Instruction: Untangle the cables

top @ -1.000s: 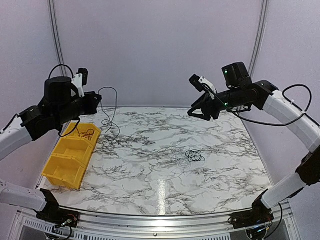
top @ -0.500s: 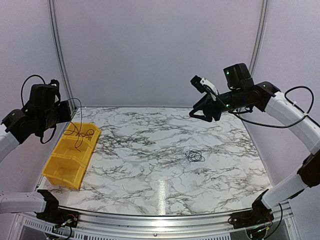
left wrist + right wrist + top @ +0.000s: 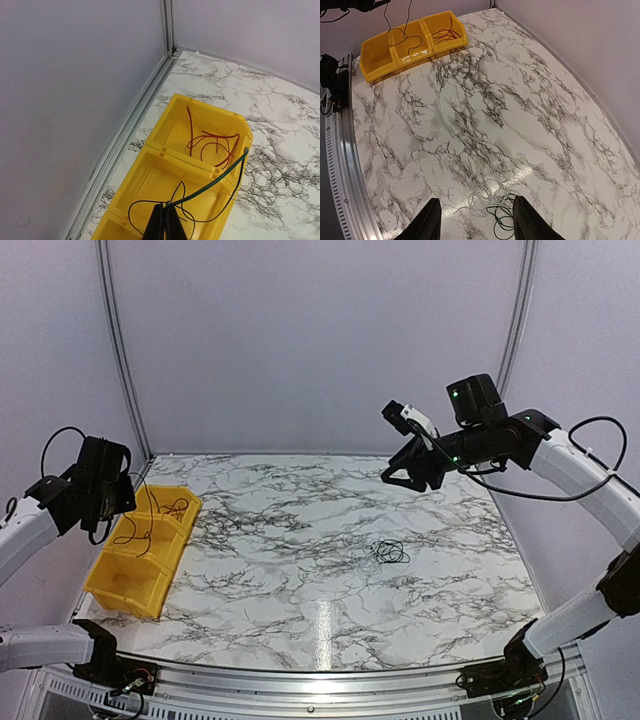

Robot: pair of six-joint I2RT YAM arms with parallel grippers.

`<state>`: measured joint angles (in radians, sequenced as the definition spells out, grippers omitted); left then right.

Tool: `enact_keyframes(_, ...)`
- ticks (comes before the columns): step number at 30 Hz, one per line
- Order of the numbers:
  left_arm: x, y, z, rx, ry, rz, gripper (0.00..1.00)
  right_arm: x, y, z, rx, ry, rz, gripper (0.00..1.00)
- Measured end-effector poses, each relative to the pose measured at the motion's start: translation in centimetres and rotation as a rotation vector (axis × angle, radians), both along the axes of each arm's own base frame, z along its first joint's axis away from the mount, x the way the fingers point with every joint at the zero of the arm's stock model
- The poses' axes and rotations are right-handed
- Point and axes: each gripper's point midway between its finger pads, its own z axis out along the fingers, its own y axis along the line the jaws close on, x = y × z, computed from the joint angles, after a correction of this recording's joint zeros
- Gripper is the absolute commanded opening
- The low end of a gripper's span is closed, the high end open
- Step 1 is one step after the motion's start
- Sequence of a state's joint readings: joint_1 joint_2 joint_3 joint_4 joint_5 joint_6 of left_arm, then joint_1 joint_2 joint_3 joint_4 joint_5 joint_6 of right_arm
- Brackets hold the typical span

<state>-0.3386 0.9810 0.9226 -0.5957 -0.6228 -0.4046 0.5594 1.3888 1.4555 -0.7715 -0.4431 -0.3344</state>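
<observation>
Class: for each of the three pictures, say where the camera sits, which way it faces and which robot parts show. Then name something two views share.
Top camera: high behind the robot, facing down over the table; left arm and right arm show.
Left wrist: above the yellow bin, facing down; the left gripper shows, shut on a dark cable.
Right wrist: raised far right, facing down across the table; the right gripper shows, open.
Shared: top and right wrist views both show the cable tangle.

The marble table (image 3: 300, 580) carries a yellow bin (image 3: 122, 596) and a small cable tangle (image 3: 385, 553).
</observation>
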Motion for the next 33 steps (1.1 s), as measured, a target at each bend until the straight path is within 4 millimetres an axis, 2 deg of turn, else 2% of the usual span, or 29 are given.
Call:
enact_keyframes(5,-0.2,1.5,-2.7,0.0,0.036,0.047,0.0,-0.1,-0.2,0.1,-0.001,-0.006,-0.004,0.49)
enact_keyframes(8,0.3,1.8,-3.3,-0.022,0.02,0.049,0.0,-0.3,-0.4,0.0,-0.003,-0.005,-0.006,0.49)
enact_keyframes(14,2.7,1.0,-3.5,-0.091,-0.053,-0.011,0.0,-0.7,-0.6,-0.3,-0.006,-0.001,-0.006,0.49)
enact_keyframes(18,4.0,0.0,-4.5,-0.138,-0.065,-0.069,0.0,-0.8,-0.7,-0.6,-0.01,0.005,-0.007,0.49)
enact_keyframes(25,3.0,0.4,-7.1,-0.173,-0.029,-0.042,0.0,-1.4,-1.2,-1.0,-0.017,0.005,-0.014,0.49)
enact_keyframes(33,1.6,2.1,-7.7,-0.187,-0.018,0.085,0.0,-1.6,-1.4,-1.3,-0.02,0.008,-0.015,0.49)
